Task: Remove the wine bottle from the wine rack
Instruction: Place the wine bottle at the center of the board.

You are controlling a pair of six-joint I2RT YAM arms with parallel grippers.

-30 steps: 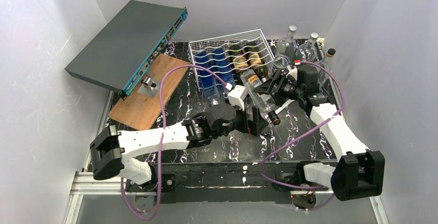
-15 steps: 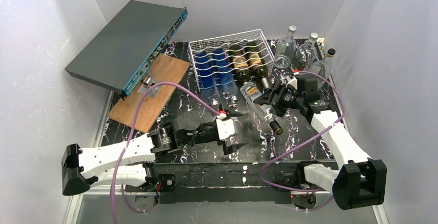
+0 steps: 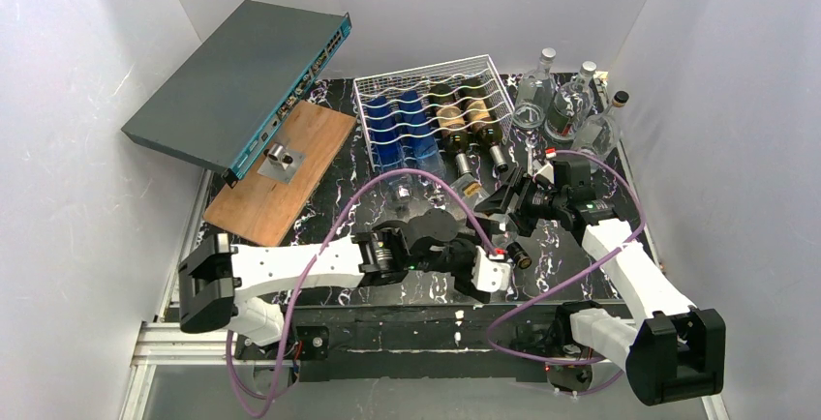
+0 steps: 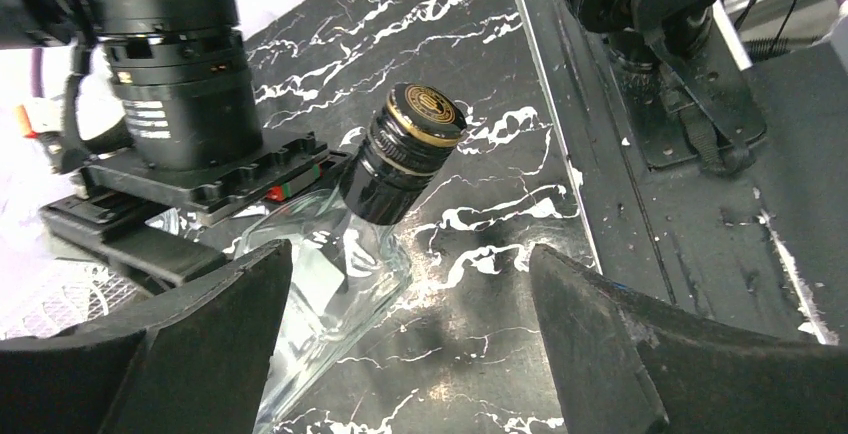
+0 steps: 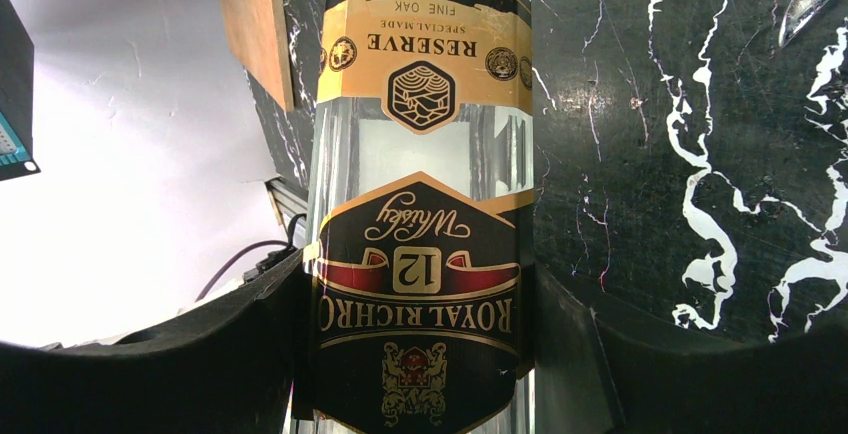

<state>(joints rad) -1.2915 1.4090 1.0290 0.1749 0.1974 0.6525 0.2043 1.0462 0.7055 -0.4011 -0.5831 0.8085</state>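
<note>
The table (image 3: pixel 353 159) is a flat slab, glossy black with white veins, closed in by plain white walls on the left, far and right sides. A grey, flat metal network switch (image 3: pixel 232 86) leans at far left, its lower edge over a smooth rectangular wooden board (image 3: pixel 281 183). The wine rack (image 3: pixel 416 74) is white wire in a grid with wavy rows. It stands at far centre and holds blue bottles (image 3: pixel 392 130) on its left and dark bottles (image 3: pixel 465 115) on its right. Clear glass bottles (image 3: pixel 566 101) stand upright at far right, just beside the rack.

The clear bottle (image 5: pixel 420 284) is off the rack. It lies tilted on the near side of the rack, right of centre, with its neck pointing toward the near edge. It has flat glass sides, a black and gold paper label and a ribbed black cap (image 4: pixel 420 114) with a gold top. I cannot tell whether it touches the table.

My right gripper (image 5: pixel 420 374) is clamped on the labelled body, one matte black finger pressed to each side. My left gripper (image 4: pixel 410 254) is spread wide. The bottle's shoulder sits between its fingers (image 4: pixel 600 344) and touches neither.

Bare marble shows between the cap and the near table edge, where a black rail runs.
</note>
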